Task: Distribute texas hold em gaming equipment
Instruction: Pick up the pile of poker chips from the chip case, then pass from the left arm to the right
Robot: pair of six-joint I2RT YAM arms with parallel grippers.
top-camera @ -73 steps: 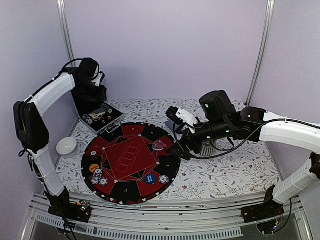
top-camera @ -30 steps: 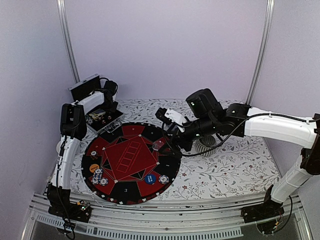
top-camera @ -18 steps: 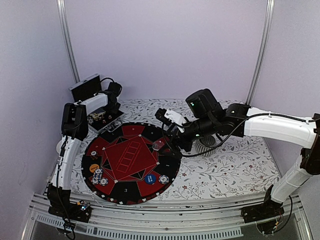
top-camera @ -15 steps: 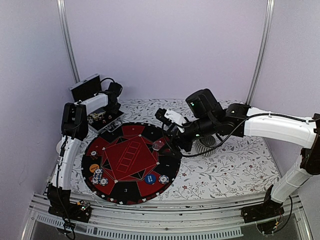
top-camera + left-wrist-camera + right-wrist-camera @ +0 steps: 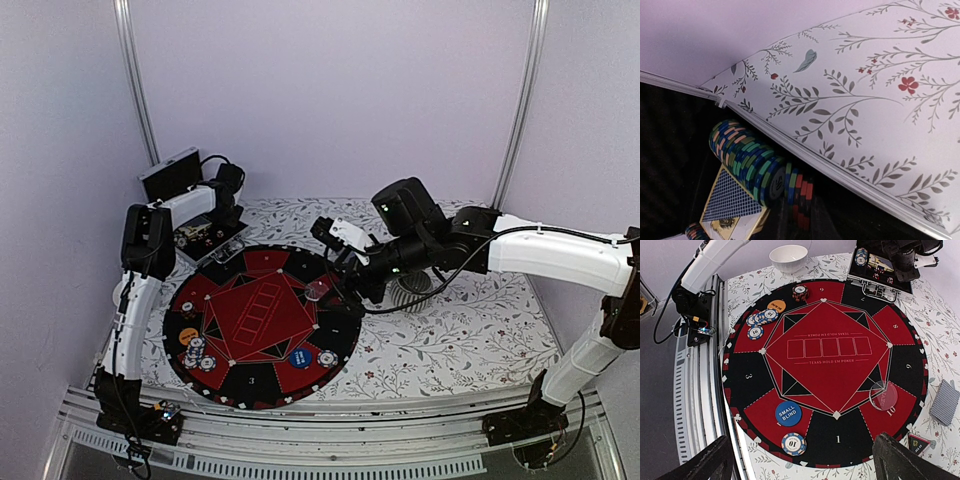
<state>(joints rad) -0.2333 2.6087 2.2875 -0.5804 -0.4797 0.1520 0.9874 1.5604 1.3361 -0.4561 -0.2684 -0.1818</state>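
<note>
One row of poker chips (image 5: pixel 747 160) is laid on its side in the black case (image 5: pixel 195 242), long axis slanting down-right, beside a blue-backed card deck (image 5: pixel 732 200). The left tool (image 5: pixel 232 212) is closed there; any grasp is hidden. The right tool (image 5: pixel 801 440) is held wide open above the round mat (image 5: pixel 825 370).

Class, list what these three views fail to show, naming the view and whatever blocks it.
- Left gripper: top view, its wrist covers the fingers; whether it holds anything from the black hinged case is unseen.
- Ribbed silver cup: top view, right arm covers most; contents hidden.
- Blue-patterned card deck: left wrist view, striped chip row overlaps it, bottom edge crops it.
</note>
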